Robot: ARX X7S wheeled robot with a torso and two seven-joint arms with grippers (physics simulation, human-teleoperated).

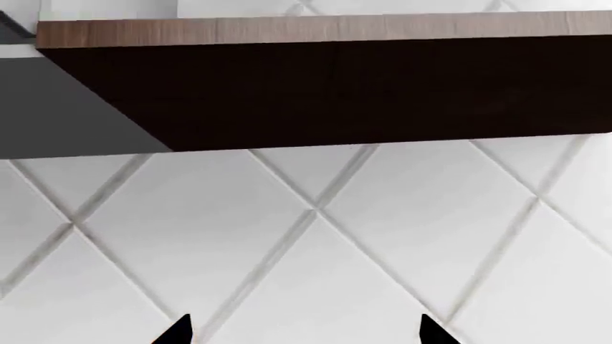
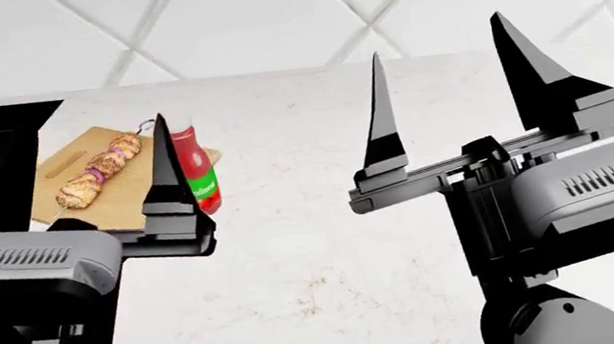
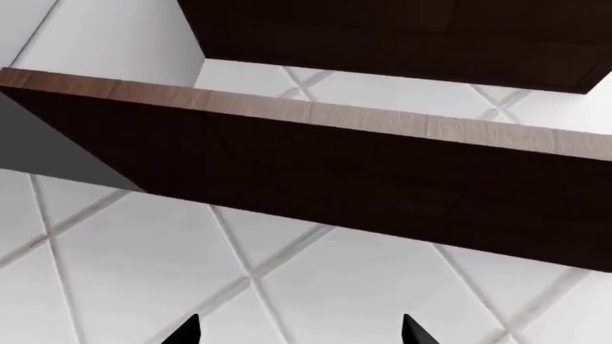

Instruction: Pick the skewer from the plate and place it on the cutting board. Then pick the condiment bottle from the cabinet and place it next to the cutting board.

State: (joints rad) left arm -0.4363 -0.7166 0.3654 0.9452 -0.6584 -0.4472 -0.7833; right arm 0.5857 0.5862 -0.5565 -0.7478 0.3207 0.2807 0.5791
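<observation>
A: Status of the task items?

B: The skewer (image 2: 98,171) lies along the board (image 2: 61,189), loop end toward the wall. The bottle (image 2: 196,170) stands upright at the board's right edge, touching or just beside it; the left finger (image 2: 165,173) partly hides it. Judged from this, both placements look done. The plate is not in view.

A: Grippers?

B: Left gripper (image 1: 301,331): fingertips spread in the wrist view, nothing between them. Right gripper (image 2: 452,95): jaws wide apart, empty. Both point up toward the tiled wall and the dark cabinet (image 1: 363,93).

A: Hazards from here?

B: The left finger stands near the bottle in the head view. A sideways sweep of that arm could tip the bottle, which is tall and narrow, and send it onto the skewer. Raising either arm further risks contact with the cabinet's underside.

A: Materials and shapes?

B: Board: pale wood, flat, rectangular. Skewer: thin metal rod, browned meat chunks, purple onion. Bottle: glossy red body, green label band. Counter (image 2: 326,246): speckled pale stone. Wall: white diamond tiles, grey grout. Cabinet: dark panel with a lighter wood-grain edge. Fingers: black, tapering to sharp points
</observation>
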